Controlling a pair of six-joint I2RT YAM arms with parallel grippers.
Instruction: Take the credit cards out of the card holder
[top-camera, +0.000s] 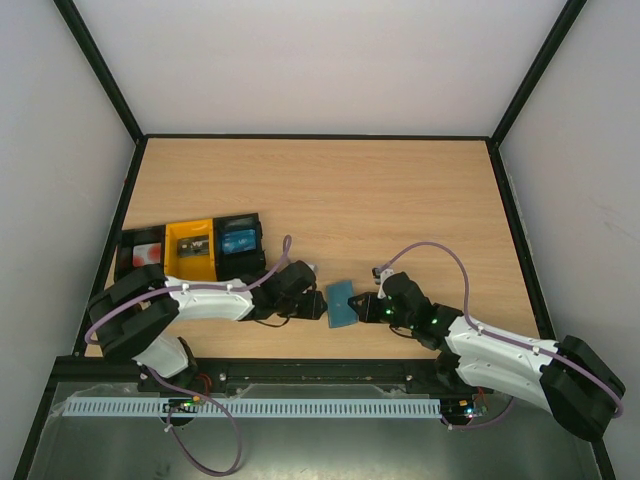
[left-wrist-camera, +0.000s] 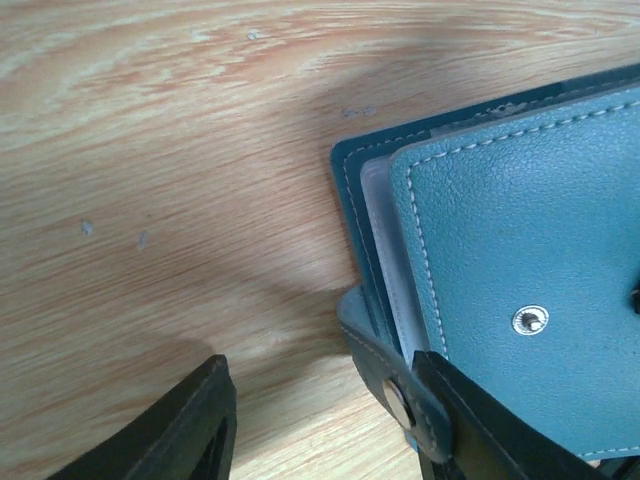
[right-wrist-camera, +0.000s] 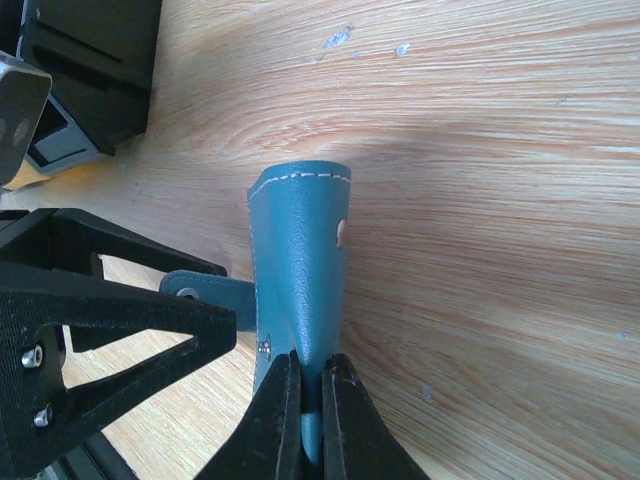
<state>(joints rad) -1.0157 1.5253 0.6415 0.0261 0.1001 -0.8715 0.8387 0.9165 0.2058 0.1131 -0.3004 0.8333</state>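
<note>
Card holder (top-camera: 342, 304): lower centre of the top view, on the table (top-camera: 350, 180). Judged soft, light, floppy, with slippery inner sleeves. Right gripper (right-wrist-camera: 310, 375) is clamped on its edge. Left gripper (left-wrist-camera: 320, 360) stands apart beside the snap tab (left-wrist-camera: 395, 395), the likeliest hold.

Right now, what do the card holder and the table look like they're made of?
The card holder looks like soft leather or an imitation: matte teal, pebbled grain, pale stitching, a shiny metal snap. The table looks like wood or wood-pattern laminate: smooth, light, streaky grain.
</note>
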